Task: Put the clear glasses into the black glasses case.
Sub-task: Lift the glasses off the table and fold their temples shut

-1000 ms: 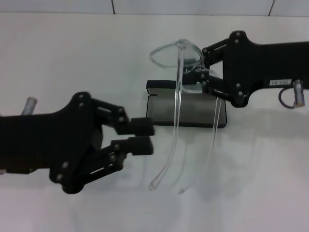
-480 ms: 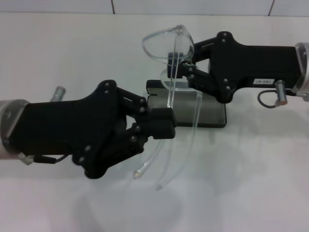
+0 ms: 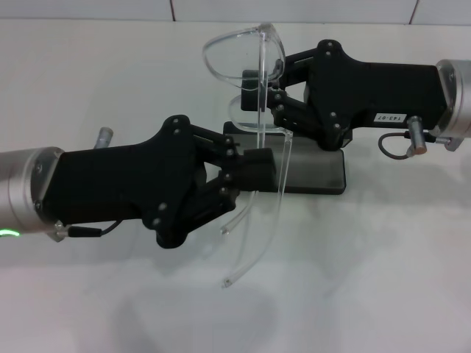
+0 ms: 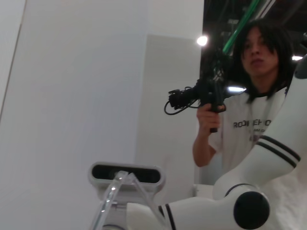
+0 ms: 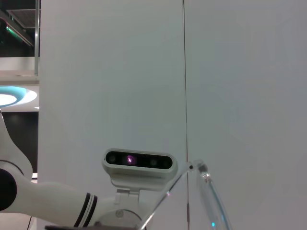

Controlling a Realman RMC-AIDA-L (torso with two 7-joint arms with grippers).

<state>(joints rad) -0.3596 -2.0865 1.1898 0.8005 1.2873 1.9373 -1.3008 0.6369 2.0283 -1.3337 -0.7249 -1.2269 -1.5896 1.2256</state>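
Observation:
The clear glasses [image 3: 237, 48] hang in the air above the table, lenses far from me and both temples pointing down toward me. My right gripper [image 3: 263, 85] comes in from the right and is shut on the frame by the lenses. From the left, my left gripper [image 3: 257, 168] is shut on one temple, whose tip [image 3: 225, 229] sticks out below the fingers. The other temple [image 3: 274, 206] hangs free. The black glasses case [image 3: 318, 173] lies on the table under both grippers, partly covered by them. Clear plastic shows close up in the left wrist view [image 4: 112, 197] and the right wrist view [image 5: 209, 197].
The white table [image 3: 383, 279] spreads around the case, with a tiled wall edge [image 3: 172, 10] at the back. The wrist views look up at the robot's head camera [image 4: 125, 173] and a person [image 4: 254, 91] holding a camera rig.
My left gripper moved right and away from me, then shut on a temple. The right gripper carried the glasses left and a little farther from me.

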